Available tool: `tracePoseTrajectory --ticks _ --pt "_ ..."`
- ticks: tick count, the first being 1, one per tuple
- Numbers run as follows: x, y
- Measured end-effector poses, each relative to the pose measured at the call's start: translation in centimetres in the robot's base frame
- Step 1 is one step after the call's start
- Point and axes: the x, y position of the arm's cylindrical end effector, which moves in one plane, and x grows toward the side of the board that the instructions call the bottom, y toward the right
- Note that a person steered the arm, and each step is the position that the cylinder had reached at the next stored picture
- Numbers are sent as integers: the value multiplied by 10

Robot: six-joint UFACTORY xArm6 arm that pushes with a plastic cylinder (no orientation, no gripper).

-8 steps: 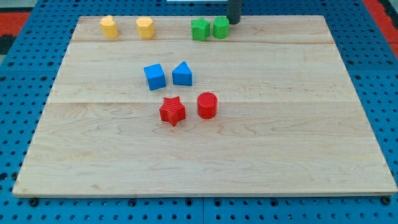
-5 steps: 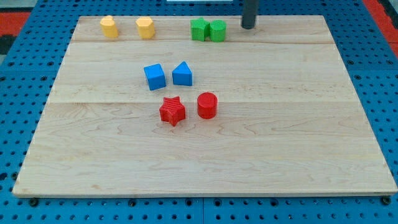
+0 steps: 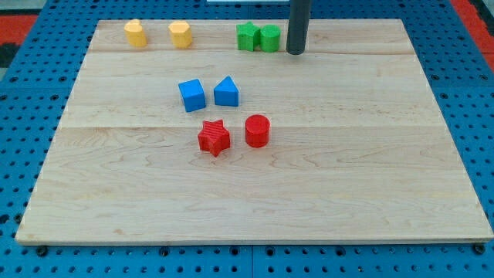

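My tip (image 3: 296,52) rests on the wooden board (image 3: 347,170) near the view's top, just right of the green cylinder (image 3: 270,38) with a small gap between them. A green star-like block (image 3: 247,36) touches that cylinder on its left. Farther left along the top sit two yellow blocks (image 3: 135,33) (image 3: 180,35). Toward the middle lie a blue cube (image 3: 191,95) and a blue triangular block (image 3: 226,92). Below those are a red star (image 3: 214,137) and a red cylinder (image 3: 257,130).
The board lies on a blue pegboard surface (image 3: 31,154). A red area (image 3: 19,19) shows at the view's top left corner.
The tip swung right from behind the green cylinder, then came down the view and slightly left, ending beside that cylinder's right side. The green cylinder shifted slightly left early on.
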Motion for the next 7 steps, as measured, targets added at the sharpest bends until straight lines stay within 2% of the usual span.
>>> tracePoseTrajectory --ticks 2,3,7 --pt "9 -4" --pt "10 -27" --pt "16 -22"
